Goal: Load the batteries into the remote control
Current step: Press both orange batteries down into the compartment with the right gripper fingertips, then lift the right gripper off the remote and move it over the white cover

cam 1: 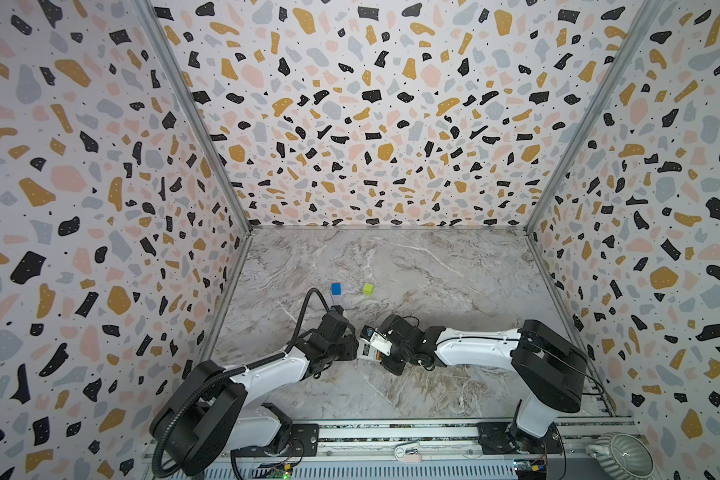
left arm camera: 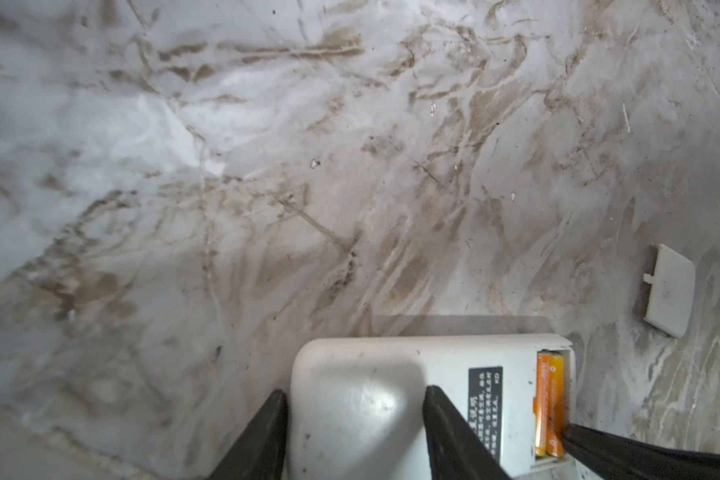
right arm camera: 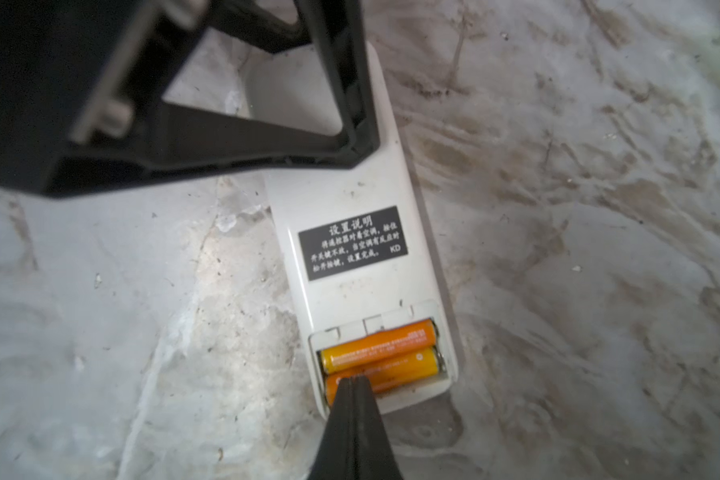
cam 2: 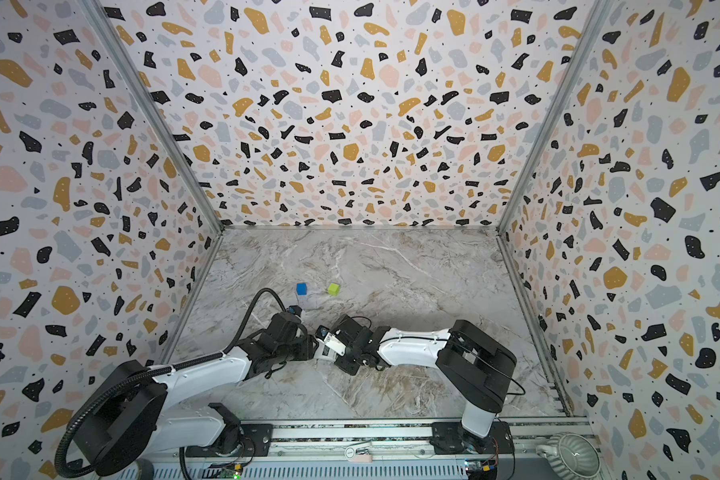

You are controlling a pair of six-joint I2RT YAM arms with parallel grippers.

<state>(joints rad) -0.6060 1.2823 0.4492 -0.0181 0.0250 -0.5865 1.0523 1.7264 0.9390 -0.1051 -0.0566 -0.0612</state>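
— What might go wrong?
— The right gripper (right arm camera: 352, 384), jaws shut empty, presses the outer of two thin orange cylindrical batteries (right arm camera: 379, 345) lying in the uncovered right end of the oblong white plastic remote control (right arm camera: 350, 195) (back up, near the scene's centre). Its tips could skid off the round casing, popping it out.
— The left gripper (left arm camera: 355, 390)?
— Jaws half apart, seemingly clamping the remote's left end; a slip lets it slide.

remote control (left arm camera: 350, 419) cropped by edge, battery (right arm camera: 404, 368) end hidden under right claw (right arm camera: 352, 381)
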